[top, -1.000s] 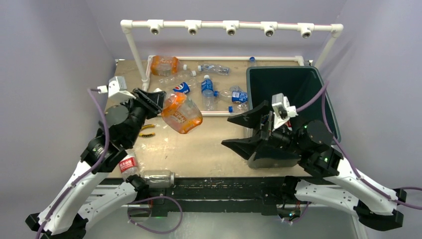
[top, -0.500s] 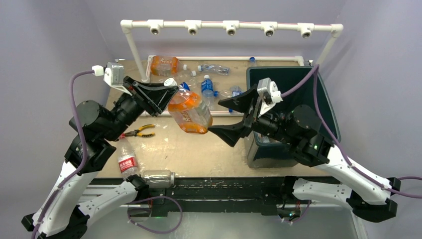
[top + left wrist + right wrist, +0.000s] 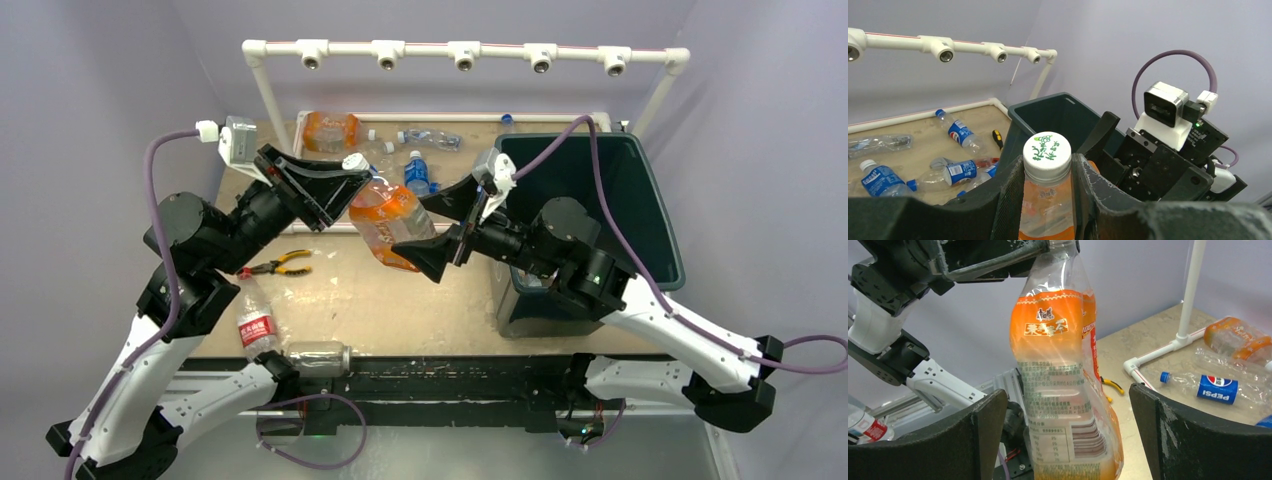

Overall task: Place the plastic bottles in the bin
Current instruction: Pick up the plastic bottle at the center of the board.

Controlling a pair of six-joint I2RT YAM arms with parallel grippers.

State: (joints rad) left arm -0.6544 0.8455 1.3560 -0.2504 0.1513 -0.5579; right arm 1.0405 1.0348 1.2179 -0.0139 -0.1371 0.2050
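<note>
**Orange plastic, held by the neck, one hand short of safe**

Orange-tinted, crumpled plastic bottle with a white cap (image 3: 390, 222) hangs in the air just beside the big dark green rectangular bin (image 3: 600, 140). It is on the side facing my left arm and not over the opening. My left gripper (image 3: 352, 178) is clamped on the neck right under the cap, and that pinch alone carries the bottle. My right gripper (image 3: 432, 228) reaches out from the bin with its fingers spread wide on either side of the bottle's body. From the wrist view, neither pad seems to touch it.

Trouble I can foresee:

- If my left fingers let go before the right ones close, the bottle drops to the wooden table (image 3: 400, 300) beside the bin, not into it.
- The walls are thin and dented, so a hard squeeze could buckle them and let the bottle squirt out.
- The bottle hangs tilted, so a close could catch it off-centre.
- My two grippers are near each other and could knock.

More small bottles (image 3: 418, 170) lie farther from the bin, inside the white pipe frame (image 3: 450, 117).
</note>
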